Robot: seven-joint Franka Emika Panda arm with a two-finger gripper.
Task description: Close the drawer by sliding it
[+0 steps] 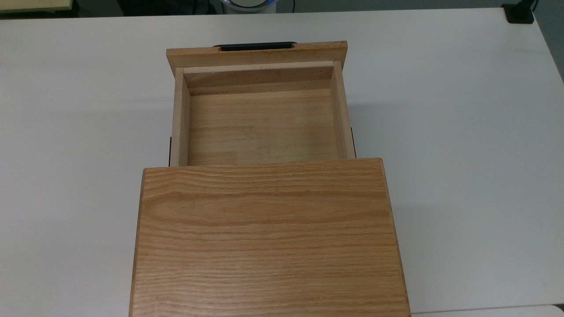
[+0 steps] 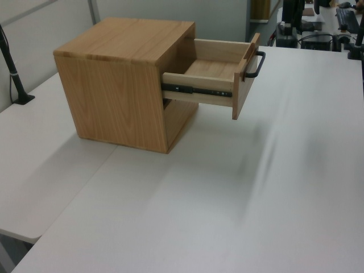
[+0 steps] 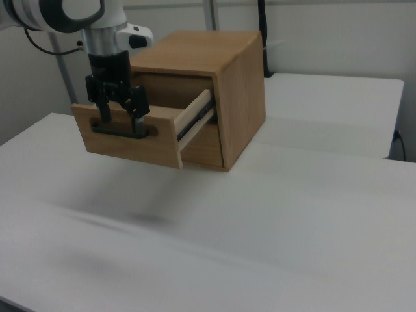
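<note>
The drawer [image 1: 260, 127] is a pale wooden tray pulled well out of the oak cabinet [image 1: 269, 237], and it is empty. Its black bar handle [image 1: 257, 46] sits on the wide front panel, at the far end in the top view. The left view shows the drawer [image 2: 213, 85] hanging out on a black slide rail, with its handle [image 2: 257, 64] towards the left view's right. In the right view my gripper [image 3: 121, 117] hangs in front of the front panel [image 3: 162, 140], open, fingertips clear of the handle [image 3: 123, 132].
The cabinet [image 3: 240, 91] stands on a white table [image 1: 440, 132] with wide bare surface on all sides. A black clamp [image 1: 520, 13] sits at the far right corner in the top view. A black post [image 2: 14, 79] stands at the left view's left edge.
</note>
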